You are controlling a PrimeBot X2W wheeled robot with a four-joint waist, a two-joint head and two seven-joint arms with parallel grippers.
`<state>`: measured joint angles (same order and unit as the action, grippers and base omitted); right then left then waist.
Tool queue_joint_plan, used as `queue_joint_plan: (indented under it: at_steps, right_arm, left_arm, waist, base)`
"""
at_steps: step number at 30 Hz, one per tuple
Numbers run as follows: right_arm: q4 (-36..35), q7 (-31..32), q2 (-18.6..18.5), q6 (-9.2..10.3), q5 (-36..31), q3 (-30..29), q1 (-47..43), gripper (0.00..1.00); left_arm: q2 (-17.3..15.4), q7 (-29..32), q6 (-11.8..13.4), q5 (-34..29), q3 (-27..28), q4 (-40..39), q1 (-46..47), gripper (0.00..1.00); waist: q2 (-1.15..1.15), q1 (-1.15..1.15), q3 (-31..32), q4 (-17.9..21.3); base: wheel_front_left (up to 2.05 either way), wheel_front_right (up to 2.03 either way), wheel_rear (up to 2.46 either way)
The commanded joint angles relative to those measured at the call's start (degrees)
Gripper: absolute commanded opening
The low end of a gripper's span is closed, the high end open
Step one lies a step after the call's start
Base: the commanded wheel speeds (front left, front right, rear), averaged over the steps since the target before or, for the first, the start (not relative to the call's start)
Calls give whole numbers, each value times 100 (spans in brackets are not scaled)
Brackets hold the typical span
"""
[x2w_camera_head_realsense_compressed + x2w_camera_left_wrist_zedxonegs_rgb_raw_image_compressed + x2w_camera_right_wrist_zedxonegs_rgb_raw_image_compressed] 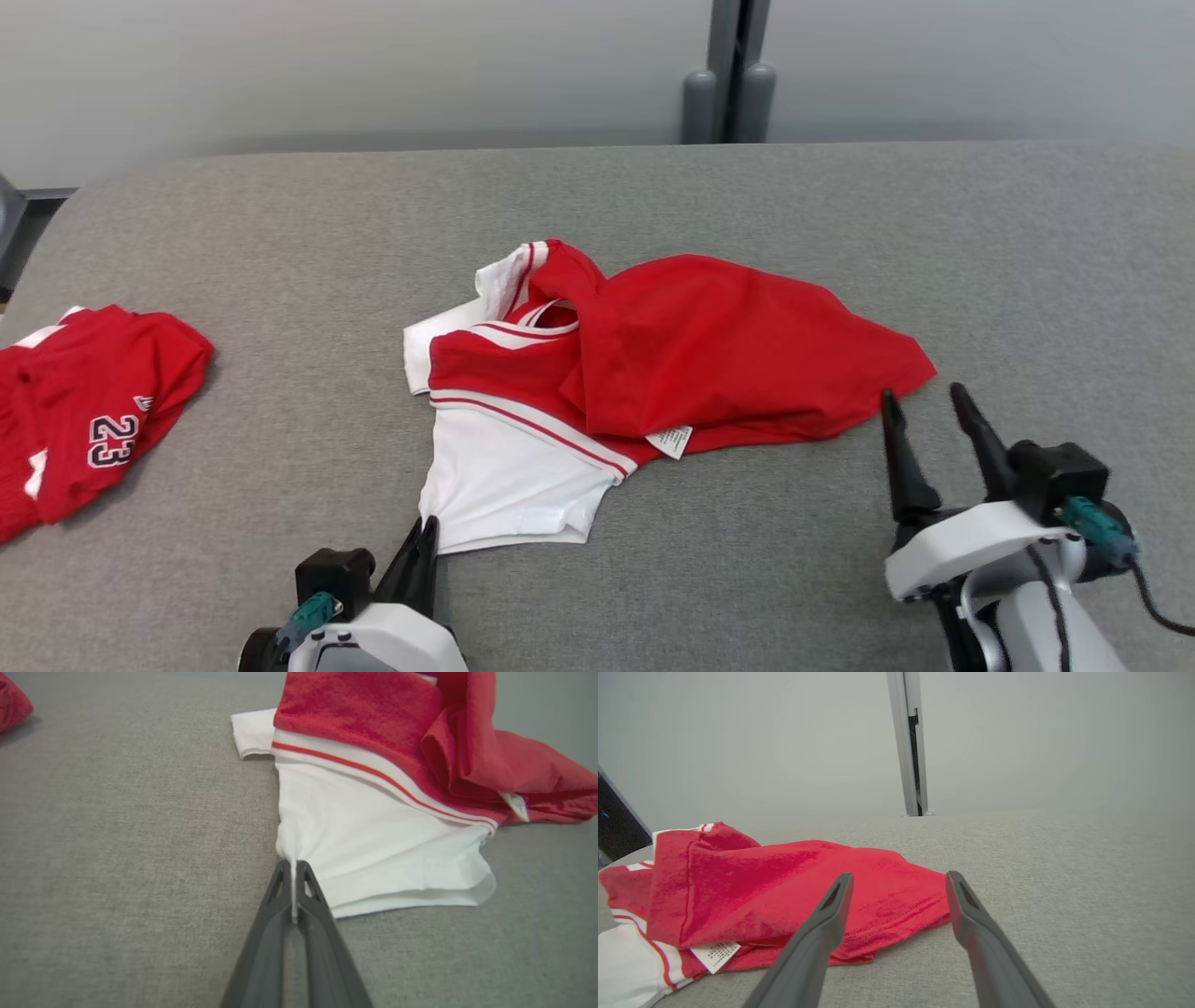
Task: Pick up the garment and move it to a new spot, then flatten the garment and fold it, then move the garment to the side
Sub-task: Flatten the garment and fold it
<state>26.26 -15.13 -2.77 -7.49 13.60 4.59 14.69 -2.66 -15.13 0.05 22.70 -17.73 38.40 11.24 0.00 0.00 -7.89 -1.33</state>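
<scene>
Two grippers sit at the near edge of the grey fabric-covered counter (280, 233), and the coming move depends on how each is placed against the cloth. Nearest, the left gripper (425, 534) is clenched on the near-left corner of the crumpled red-and-white sports jersey (691, 345). In the left wrist view, a thin pinch of white fabric stands between the closed fingers of that gripper (293, 864), and the white panel fans away from them.

A little farther out on the other side, the right gripper (922, 397) is released, its fingers spread wide and grasping nothing. It points at the jersey's red right-hand corner. In the right wrist view that corner lies low between the fingers of the gripper (899, 875), but I cannot tell whether they touch the cloth.

The jersey lies mid-counter with its long axis running roughly across the robot, white part left, red part right. The red body is folded over itself and a small white care label (670, 441) shows at its near hem. In my judgement the right arm needs to move well left, to the care label, before closing.

Farther off to the left, well apart, lies a second red garment printed with the number 23 (103, 401).
</scene>
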Motion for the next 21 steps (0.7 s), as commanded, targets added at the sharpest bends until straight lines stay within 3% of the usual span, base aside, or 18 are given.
queue_joint_plan:
  at_steps: [1,5,6,7,8,15,21]
  right_arm:
    - [-50,-2,-25,-1,-78,262,-21,100]
    - [-68,-2,-34,-1,-172,931,15,100]
    - [-54,-2,-31,-1,-191,1110,30,100]
    - [-38,-2,-30,-1,-219,1292,58,100]
    - [-7,-2,-31,-1,-223,1471,89,100]
    - [405,-2,-35,-1,-147,2404,412,100]
    - [941,-2,-32,-1,-364,2688,820,100]
  left_arm:
    - [-40,-2,25,-51,71,-46,-125,0]
    - [-40,-2,43,-57,123,-84,-276,0]
    - [-40,-2,43,-66,115,-93,-291,34]
    - [-39,-2,57,-65,110,-119,-307,90]
    - [-40,-2,72,-44,97,-143,-318,100]
    - [-39,-2,109,54,-140,-326,-291,100]
    - [-36,-2,96,92,-238,-398,-275,100]
  waist:
    - [0,0,124,-304]
    - [0,0,170,-551]
    - [0,0,174,-603]
    - [0,0,174,-646]
    - [0,0,174,-689]
    - [0,0,108,-1017]
    - [0,0,-6,-1316]
  base:
    - [0,0,0]
    - [0,0,0]
    - [0,0,0]
    - [0,0,0]
    - [0,0,0]
    - [0,0,0]
    - [0,0,0]
